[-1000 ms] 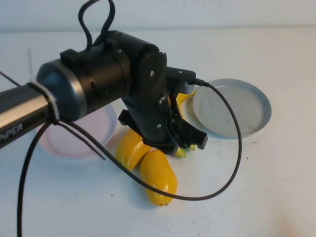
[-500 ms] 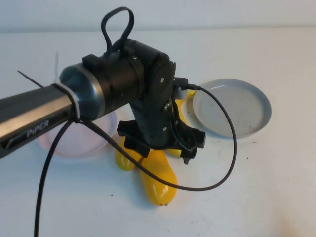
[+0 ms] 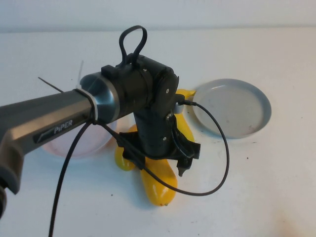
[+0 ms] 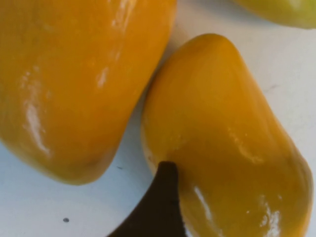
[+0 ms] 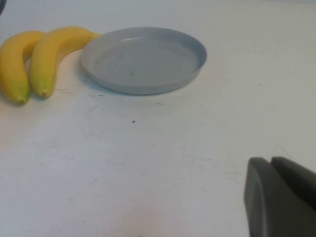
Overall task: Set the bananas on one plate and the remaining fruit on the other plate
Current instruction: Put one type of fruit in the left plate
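1. The pale pink plate [image 3: 74, 145] lies on the left side of the white table [image 3: 276, 187]. As far as I can see it carries no fruit, but the left arm covers a good part of it.
2. The two orange-yellow fruits [image 3: 158, 185] lie on the table just to the right of the pink plate, touching each other. No one of them is on a plate yet, so this half of the task is not done.
3. The left gripper [image 3: 170, 163] hangs directly over these fruits. In the left wrist view one dark fingertip [image 4: 158, 207] touches or nearly touches the nearer fruit [image 4: 227, 143]. Its fingers are spread. I judge it is going to take a fruit for the pink plate.
4. The two bananas [image 5: 34, 57] lie side by side on the table, just beside the rim of the grey-blue plate [image 5: 143, 59]. They are not on it.
5. The grey-blue plate is empty, on the right side.
6. The right gripper [image 5: 281, 197] is parked some way above the bare table, well apart from the plate. Its fingers are closed.
7. All four fruits are left to place.
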Tool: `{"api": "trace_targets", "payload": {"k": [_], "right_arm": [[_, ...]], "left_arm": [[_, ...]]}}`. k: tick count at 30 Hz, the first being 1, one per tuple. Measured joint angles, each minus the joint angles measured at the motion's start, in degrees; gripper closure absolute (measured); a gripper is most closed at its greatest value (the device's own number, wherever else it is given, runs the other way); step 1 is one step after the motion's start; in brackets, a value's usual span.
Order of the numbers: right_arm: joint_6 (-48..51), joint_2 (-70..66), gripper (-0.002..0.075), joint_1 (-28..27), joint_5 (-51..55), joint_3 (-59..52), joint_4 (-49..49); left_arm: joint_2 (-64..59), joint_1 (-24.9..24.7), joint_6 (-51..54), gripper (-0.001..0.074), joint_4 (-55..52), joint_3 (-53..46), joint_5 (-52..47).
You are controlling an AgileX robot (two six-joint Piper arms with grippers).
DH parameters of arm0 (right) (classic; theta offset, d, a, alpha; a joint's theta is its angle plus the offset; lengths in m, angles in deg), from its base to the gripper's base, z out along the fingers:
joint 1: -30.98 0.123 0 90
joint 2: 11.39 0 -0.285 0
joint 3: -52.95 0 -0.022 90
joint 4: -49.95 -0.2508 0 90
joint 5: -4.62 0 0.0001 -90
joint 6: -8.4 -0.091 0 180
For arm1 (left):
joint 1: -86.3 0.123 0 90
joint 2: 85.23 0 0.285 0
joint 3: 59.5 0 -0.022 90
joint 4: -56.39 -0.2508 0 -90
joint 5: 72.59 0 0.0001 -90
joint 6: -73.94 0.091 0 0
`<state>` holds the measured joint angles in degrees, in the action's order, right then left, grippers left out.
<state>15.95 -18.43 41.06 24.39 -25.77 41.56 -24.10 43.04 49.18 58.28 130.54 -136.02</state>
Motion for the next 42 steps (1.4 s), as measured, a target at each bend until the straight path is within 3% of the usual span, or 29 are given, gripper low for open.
{"api": "trace_targets", "payload": {"k": [23, 28, 35, 38, 42], "right_arm": [[0.00, 0.00, 0.0741, 0.00, 0.00, 0.00, 0.00], [0.00, 0.00, 0.0741, 0.00, 0.00, 0.00, 0.00], [0.00, 0.00, 0.0741, 0.00, 0.00, 0.00, 0.00], [0.00, 0.00, 0.0741, 0.00, 0.00, 0.00, 0.00], [0.00, 0.00, 0.0741, 0.00, 0.00, 0.00, 0.00]], "left_arm": [[-4.52, 1.00, 4.97, 0.0071, -0.23, 0.02, -0.56], [-4.52, 1.00, 7.84, 0.0199, -0.23, 0.02, -0.61], [-0.70, 1.35, 10.13, 0.0210, -0.23, 0.02, -0.38], [2.38, 3.59, 11.66, 0.0210, -0.01, 0.02, 0.95], [3.66, 10.98, 14.93, 0.0210, -0.40, 0.23, 2.08]]}}
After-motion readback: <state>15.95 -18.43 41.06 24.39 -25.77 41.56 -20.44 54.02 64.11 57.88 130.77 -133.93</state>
